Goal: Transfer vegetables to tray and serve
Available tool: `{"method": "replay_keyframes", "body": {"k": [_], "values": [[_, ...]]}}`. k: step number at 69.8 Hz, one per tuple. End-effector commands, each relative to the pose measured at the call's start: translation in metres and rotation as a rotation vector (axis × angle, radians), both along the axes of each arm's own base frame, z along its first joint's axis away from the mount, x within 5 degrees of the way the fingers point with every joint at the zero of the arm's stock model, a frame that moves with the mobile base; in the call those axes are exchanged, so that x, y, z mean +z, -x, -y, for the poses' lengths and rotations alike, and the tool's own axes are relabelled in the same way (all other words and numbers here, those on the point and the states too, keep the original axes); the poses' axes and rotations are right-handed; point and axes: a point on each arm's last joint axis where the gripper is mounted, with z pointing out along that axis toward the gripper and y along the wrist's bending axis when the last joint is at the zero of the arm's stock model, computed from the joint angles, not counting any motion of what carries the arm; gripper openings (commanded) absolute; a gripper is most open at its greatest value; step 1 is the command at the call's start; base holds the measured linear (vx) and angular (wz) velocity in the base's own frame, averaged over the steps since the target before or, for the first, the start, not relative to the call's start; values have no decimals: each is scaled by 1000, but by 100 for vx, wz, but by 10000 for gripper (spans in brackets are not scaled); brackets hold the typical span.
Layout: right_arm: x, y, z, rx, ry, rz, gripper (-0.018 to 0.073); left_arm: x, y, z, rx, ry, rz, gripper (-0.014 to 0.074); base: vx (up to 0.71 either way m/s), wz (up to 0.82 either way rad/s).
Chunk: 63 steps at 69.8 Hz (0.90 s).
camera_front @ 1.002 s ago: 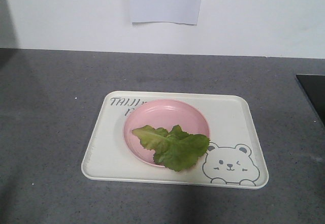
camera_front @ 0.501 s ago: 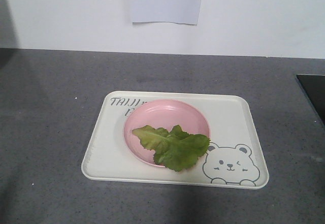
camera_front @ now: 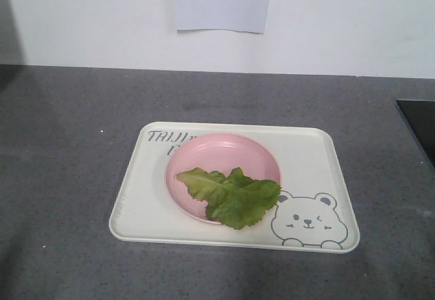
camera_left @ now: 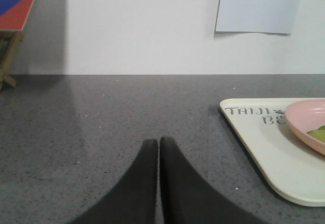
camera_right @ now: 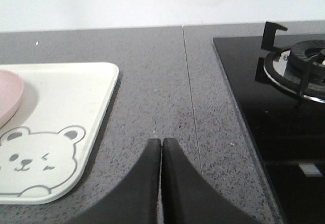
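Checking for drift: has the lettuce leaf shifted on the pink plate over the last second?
No. The lettuce leaf lies the same against the tray's bear drawing.

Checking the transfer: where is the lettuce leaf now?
In the front view the lettuce leaf lies on the pink plate, which sits on the tray, beside the bear drawing.

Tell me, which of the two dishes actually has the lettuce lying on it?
The round pink plate holds the lettuce. The big cream tray with the bear drawing only carries that plate.
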Motion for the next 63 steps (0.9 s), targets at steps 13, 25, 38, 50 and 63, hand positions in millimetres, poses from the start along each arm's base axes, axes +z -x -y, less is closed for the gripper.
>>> {"method": "replay_keyframes", "body": {"k": [13,25,38,50,63], "values": [[-18,1,1,-9,22,214,-8,-1,0,0,1,14,64,-6,0,0],[-18,2,1,-8,39,215,-7,-1,0,0,1,14,64,-6,0,0],[-20,2,1,-7,38,190,-7,-1,0,0,1,14,64,-6,0,0],[-20,2,1,-7,39,190,-7,-1,0,0,1,14,64,-6,0,0],[-20,2,1,-7,41,190,-7,-1,0,0,1,14,64,-6,0,0]]}}
